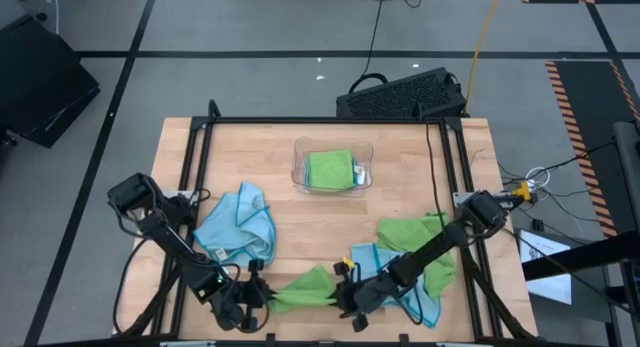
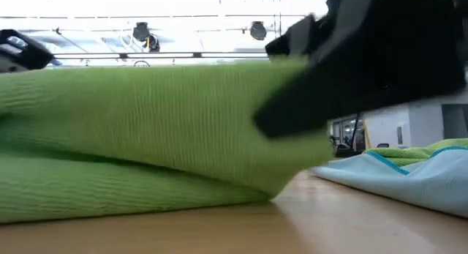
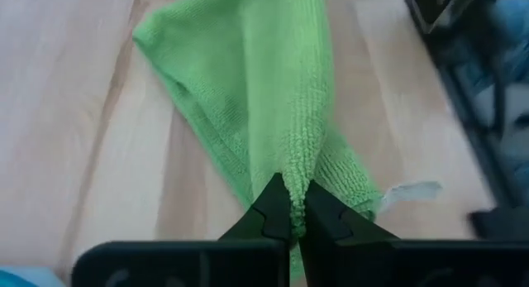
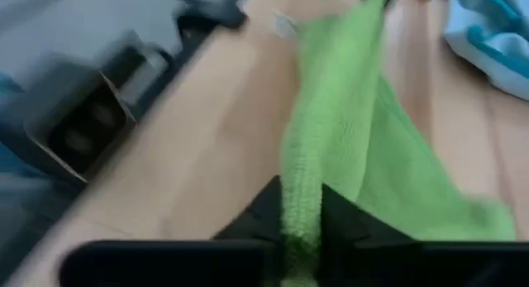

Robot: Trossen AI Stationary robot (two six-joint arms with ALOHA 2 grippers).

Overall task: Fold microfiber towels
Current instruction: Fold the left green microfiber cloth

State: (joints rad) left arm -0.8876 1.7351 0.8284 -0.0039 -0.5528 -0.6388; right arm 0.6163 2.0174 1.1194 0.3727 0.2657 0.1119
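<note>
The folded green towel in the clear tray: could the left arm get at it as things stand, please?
Probably not right away. The left gripper is shut on the green towel at the near edge, shared with the right gripper. The way to the tray looks free.

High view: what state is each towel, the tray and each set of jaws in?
Green towel: bunched, stretched between both grippers.
Left gripper: jaws shut on green towel.
Right gripper: jaws shut on green towel.
Blue towel: crumpled, unfolded.
Towel pile: green and blue, crumpled.
Clear tray: holds a folded green towel.
</note>
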